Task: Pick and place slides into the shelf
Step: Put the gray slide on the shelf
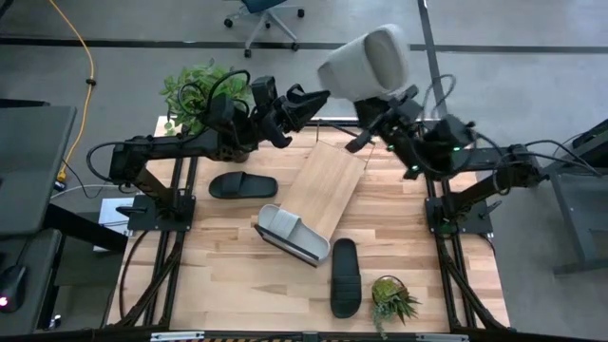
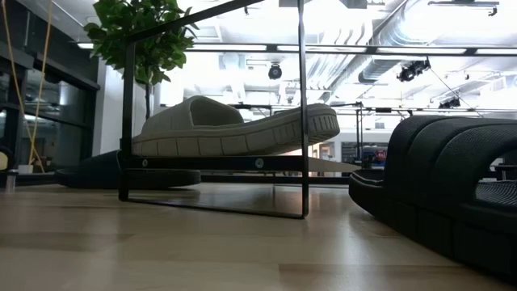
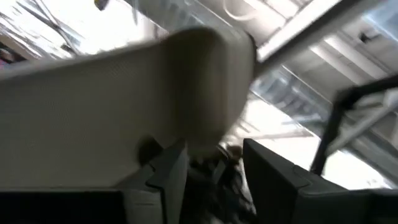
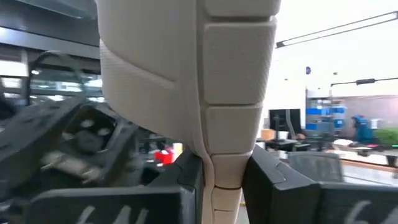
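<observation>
The right pincer [image 4: 221, 180] pinches the edge of a raised pale slide [image 1: 366, 59], held high above the worktop's [image 1: 228, 275] far edge. The left pincer [image 1: 309, 100], fingers spread, sits just beside it, gripping nothing. The shelf [image 1: 328, 185] lies below, near the middle of the worktop, its long axis diagonal; the right arm is the one carrying.

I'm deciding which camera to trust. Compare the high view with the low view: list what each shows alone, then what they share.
High view only: both arms, the right gripper clamping a raised pale slide, the left gripper beside it, a small potted plant.
Low view only: the ceiling and room behind.
Both: the shelf, the pale slide on it, the black slides.
</observation>
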Available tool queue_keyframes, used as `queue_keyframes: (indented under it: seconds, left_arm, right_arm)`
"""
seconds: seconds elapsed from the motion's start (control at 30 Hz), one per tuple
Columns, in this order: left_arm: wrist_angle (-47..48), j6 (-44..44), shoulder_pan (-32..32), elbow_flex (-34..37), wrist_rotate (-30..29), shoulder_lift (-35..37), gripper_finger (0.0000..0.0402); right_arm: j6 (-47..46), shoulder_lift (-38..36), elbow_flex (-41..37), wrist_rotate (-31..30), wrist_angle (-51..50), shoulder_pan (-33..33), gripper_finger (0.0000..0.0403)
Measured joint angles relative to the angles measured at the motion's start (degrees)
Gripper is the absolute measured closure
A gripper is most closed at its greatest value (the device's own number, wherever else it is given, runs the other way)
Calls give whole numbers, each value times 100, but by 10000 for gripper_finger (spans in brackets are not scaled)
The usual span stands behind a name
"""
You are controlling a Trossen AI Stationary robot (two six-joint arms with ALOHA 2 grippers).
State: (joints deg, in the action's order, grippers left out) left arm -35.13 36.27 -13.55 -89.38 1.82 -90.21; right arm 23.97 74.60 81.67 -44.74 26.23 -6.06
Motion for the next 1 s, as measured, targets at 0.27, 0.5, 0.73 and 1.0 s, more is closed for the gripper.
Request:
queue_keyframes:
  seconds: [0.27,0.5,0.73,1.0]
  left_arm:
    - [1035,21,6,7,1378,195,243]
    - [2430,49,128,5,2710,395,262]
    - [3754,-298,697,7,3181,439,282]
    - [5715,-930,1540,10,1656,492,302]
  right_arm:
    - [-1211,-1025,0,79,-2081,-125,352]
    - [-3891,-1645,0,1328,-4778,92,352]
    - [-5321,-1537,0,3076,-6450,520,352]
    - [-5564,-1047,0,4614,-7479,932,352]
